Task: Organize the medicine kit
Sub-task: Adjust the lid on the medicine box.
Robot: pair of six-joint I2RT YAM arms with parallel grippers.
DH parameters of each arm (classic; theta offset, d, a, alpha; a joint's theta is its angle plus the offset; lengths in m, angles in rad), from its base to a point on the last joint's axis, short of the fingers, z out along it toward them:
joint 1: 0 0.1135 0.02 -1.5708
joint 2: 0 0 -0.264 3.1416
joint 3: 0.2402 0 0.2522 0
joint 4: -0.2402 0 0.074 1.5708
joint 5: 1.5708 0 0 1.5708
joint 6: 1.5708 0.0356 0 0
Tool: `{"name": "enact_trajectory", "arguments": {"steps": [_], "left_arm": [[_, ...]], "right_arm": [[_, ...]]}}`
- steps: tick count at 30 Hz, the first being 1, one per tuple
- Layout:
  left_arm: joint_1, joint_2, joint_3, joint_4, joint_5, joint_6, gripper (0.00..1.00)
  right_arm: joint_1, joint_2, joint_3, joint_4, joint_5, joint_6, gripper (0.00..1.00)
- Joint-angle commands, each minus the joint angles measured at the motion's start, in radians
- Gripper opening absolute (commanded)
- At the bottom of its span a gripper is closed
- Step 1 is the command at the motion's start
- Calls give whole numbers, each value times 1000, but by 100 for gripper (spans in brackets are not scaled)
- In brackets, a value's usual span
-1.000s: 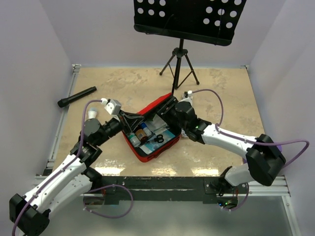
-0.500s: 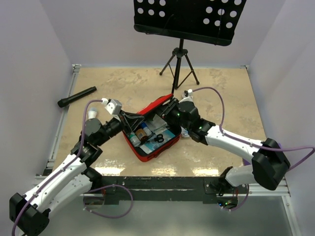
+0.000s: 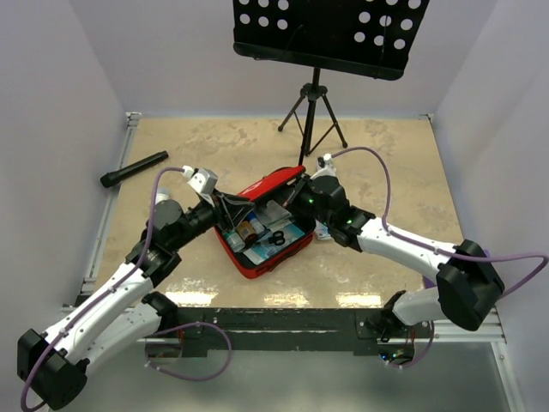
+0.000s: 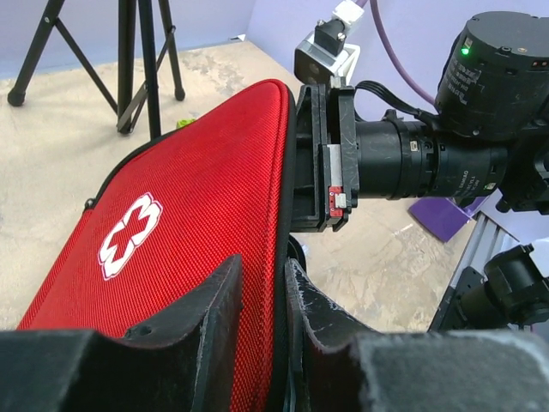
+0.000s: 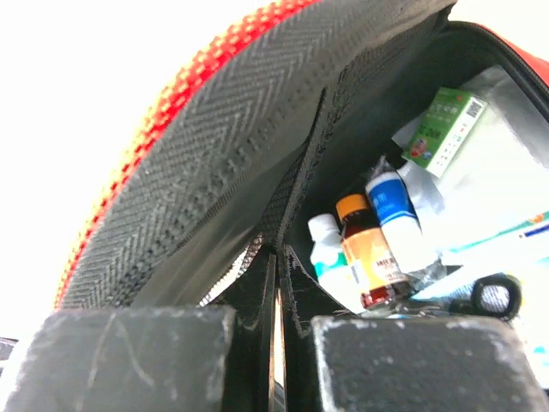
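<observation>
The medicine kit point(image 3: 276, 251), a red zip case, lies open at the table's middle, with its lid point(image 3: 273, 184) held half raised over it. Inside are bottles point(image 5: 369, 249), a green packet point(image 5: 442, 124) and black scissors point(image 3: 278, 239). My left gripper point(image 3: 225, 204) is part open around the lid's left edge; the left wrist view shows its jaws point(image 4: 262, 270) around the red fabric near the white cross point(image 4: 129, 236). My right gripper point(image 3: 297, 196) is shut on the lid's right edge, pinching the black lining point(image 5: 279, 257).
A black flashlight point(image 3: 135, 169) lies at the far left. A music stand's tripod point(image 3: 313, 112) stands behind the kit. A small packet point(image 3: 322, 231) lies by the kit's right side. A purple object point(image 4: 446, 215) sits near the table's right edge.
Both grippers have barely moved; the lid now leans slightly further over the kit's contents.
</observation>
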Motion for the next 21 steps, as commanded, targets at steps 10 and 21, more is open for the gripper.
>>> {"name": "enact_trajectory", "arguments": {"steps": [10,21], "left_arm": [[5,13,-12,-51,5,15,18],[-2,35,-53,-29,14,7,0]], "right_arm": [[-11,-98,-106,21,-83,-40,12],[-11,-155,-171,153,-104,36,41]]}}
